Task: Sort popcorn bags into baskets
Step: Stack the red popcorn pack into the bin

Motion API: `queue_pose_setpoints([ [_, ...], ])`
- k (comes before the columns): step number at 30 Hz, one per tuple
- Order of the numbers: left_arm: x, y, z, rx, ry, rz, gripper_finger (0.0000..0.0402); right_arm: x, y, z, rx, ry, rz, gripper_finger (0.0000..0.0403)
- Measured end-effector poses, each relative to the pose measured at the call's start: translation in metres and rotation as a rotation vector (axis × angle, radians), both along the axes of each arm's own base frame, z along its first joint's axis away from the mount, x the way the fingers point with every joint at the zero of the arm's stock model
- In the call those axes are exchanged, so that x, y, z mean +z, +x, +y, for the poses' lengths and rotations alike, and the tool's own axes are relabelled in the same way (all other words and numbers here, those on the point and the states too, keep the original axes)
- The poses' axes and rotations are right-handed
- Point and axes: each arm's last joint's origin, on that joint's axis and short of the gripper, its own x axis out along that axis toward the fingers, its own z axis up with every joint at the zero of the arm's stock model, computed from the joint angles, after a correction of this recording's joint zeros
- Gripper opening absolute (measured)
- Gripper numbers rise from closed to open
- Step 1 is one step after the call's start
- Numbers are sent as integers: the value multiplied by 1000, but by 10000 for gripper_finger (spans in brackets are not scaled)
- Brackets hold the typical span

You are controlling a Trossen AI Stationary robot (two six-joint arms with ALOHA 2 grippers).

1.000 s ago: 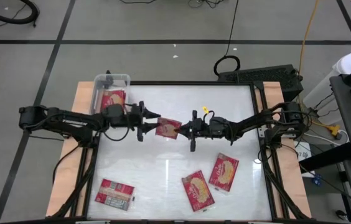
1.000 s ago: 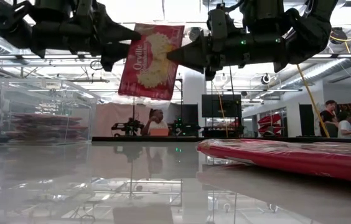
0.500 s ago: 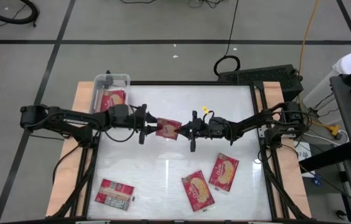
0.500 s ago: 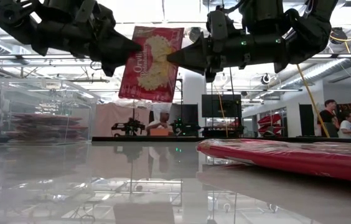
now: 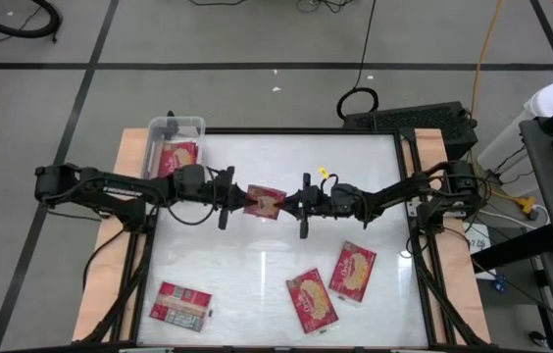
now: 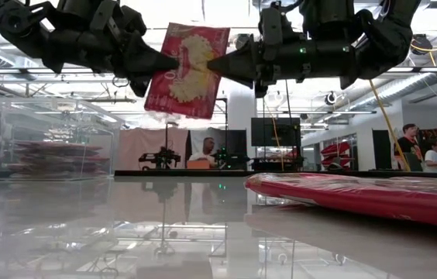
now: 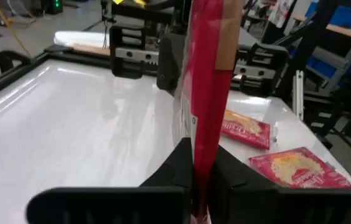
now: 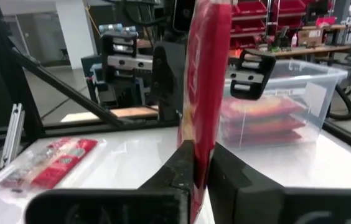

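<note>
A red popcorn bag (image 5: 265,200) with a yellowish picture is held in the air over the middle of the table, between both grippers. My left gripper (image 5: 241,199) is shut on its left edge and my right gripper (image 5: 286,203) is shut on its right edge. The clear plastic basket (image 5: 175,147) stands at the table's far left corner with red bags lying flat inside it; it also shows in the low view (image 6: 56,139). My left gripper pinches the bag's left edge (image 7: 205,134) between its two fingers, coming level from the table's left. The bag stands on edge, lifted clear of the table, a little tilted (image 6: 187,70). My right gripper pinches the bag's right edge (image 8: 201,134) between its two fingers, coming level from the table's right. The bag stands on edge between the two grippers, clear of the table.
Three more red bags lie flat on the near half of the table: one at the near left (image 5: 180,305) and two at the near right (image 5: 312,300), (image 5: 353,272). People show in the room beyond the table (image 6: 416,147).
My left gripper has gone toward the table's right, up to the bag, and has shut on the bag's left edge; a second ago its fingers stood open beside it. The bag has tipped a little in the low view. My right gripper has kept its hold.
</note>
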Motion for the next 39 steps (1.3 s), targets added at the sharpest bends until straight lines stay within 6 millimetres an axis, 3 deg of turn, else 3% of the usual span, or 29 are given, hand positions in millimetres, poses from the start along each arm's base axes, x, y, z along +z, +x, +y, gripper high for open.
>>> queue_pose_setpoints([
  [9, 17, -17, -2, -41, -35, -20, 15, 1, -1, 3, -71, -9, -5, 108],
  [15, 36, -47, 5, 23, -57, -29, 23, -9, -1, 0, -106, -14, 95, 156],
  [25, 53, -98, 19, 242, -96, 1, 15, -23, -4, 7, -71, -36, 241, 164],
  [33, 90, -120, 31, 482, 21, 182, 21, -28, -8, 16, -34, -95, 280, 164],
  [39, 103, -132, 42, 628, 53, 217, 21, -35, -13, 20, -25, -78, 303, 164],
])
